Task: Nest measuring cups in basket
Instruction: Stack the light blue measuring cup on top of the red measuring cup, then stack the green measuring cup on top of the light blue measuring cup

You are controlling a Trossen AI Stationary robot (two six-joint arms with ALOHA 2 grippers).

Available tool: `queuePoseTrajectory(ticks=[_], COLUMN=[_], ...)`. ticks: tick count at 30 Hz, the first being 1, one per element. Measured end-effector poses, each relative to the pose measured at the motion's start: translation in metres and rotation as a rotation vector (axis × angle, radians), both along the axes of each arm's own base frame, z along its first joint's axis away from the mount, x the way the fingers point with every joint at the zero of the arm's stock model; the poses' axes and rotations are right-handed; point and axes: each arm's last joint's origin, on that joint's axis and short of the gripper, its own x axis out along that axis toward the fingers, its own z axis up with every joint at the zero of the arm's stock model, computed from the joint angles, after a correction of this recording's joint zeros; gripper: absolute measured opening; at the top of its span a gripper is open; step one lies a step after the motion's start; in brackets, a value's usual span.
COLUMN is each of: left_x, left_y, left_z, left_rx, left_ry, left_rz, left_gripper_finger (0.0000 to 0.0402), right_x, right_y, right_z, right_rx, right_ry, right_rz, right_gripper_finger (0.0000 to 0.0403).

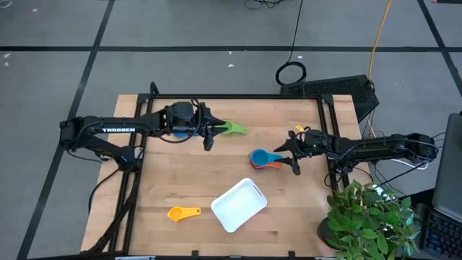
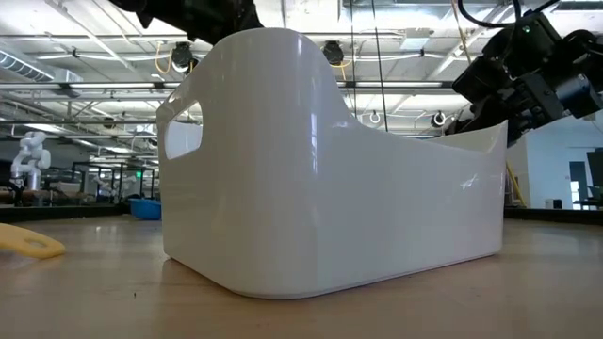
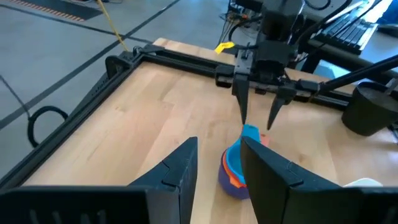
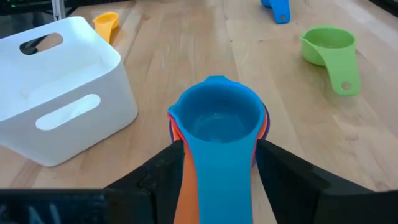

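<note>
A nested stack of measuring cups (image 1: 263, 159), light blue on top of orange, red and navy, stands on the table. My right gripper (image 4: 219, 177) is open, with a finger on each side of the stack's handles (image 4: 217, 180). I see no touch. My left gripper (image 3: 217, 171) is open and hovers beside the green cup (image 1: 232, 128), which lies alone. A blue cup (image 4: 277, 9) lies under my left arm. The yellow cup (image 1: 184, 213) lies near the white basket (image 1: 239, 205), which stands empty on its base.
A black frame (image 1: 238, 97) runs along the table's far and side edges. A potted plant (image 1: 368, 217) stands at the near right corner. Bare wood lies between the stack and the basket. In the low view the basket (image 2: 330, 188) fills most of the picture.
</note>
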Motion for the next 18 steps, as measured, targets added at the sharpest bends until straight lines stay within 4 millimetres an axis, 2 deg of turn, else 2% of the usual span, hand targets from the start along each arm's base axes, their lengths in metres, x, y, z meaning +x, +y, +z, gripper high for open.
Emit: queuePoseTrajectory(ticks=[5, 13, 18], left_x=[-0.006, -0.008, 0.009], left_y=[0.012, 0.062, 0.086], left_z=[-0.008, -0.034, -0.042], left_rx=[-0.028, -0.112, -0.113], left_ry=[0.086, 0.297, 0.489], left_rz=[0.049, 0.155, 0.14], left_gripper_finger=[0.0124, 0.0124, 0.0124], right_x=[0.003, 0.01, 0.014], right_y=[-0.003, -0.017, -0.027], right_z=[0.007, 0.032, 0.049], right_rx=[-0.009, -0.033, -0.034], right_ry=[-0.025, -0.099, -0.097], right_rz=[-0.014, -0.08, -0.127], right_gripper_finger=[0.0219, 0.0226, 0.0226])
